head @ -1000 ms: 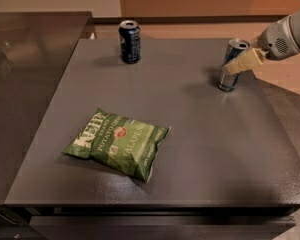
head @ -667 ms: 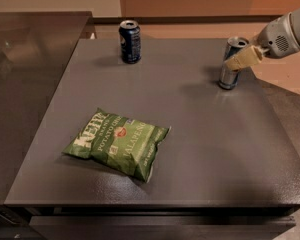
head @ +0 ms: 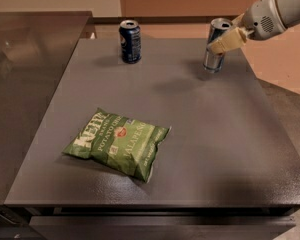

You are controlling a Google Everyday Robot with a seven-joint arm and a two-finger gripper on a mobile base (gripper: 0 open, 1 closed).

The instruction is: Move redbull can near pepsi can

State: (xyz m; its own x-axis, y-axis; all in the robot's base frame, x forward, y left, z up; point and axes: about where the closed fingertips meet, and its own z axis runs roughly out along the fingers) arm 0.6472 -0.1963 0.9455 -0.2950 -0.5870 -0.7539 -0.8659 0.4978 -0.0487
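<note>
The redbull can (head: pixel 215 49), slim with a silver top, is at the back right of the dark table (head: pixel 205 149). My gripper (head: pixel 226 40) reaches in from the upper right and is shut on the can's upper part. The can hangs slightly above the table, with a faint shadow on the surface to its lower left. The pepsi can (head: pixel 130 41), shorter and dark navy, stands upright at the back of the table, well to the left of the redbull can.
A green bag of jalapeño potato chips (head: pixel 117 144) lies flat on the front left part of the table. A second dark counter (head: pixel 25 74) adjoins on the left. The table's right edge runs just right of the gripper.
The gripper has lifted the redbull can off the table and carried it to the left, toward the pepsi can. The pepsi can and the chip bag have not moved.
</note>
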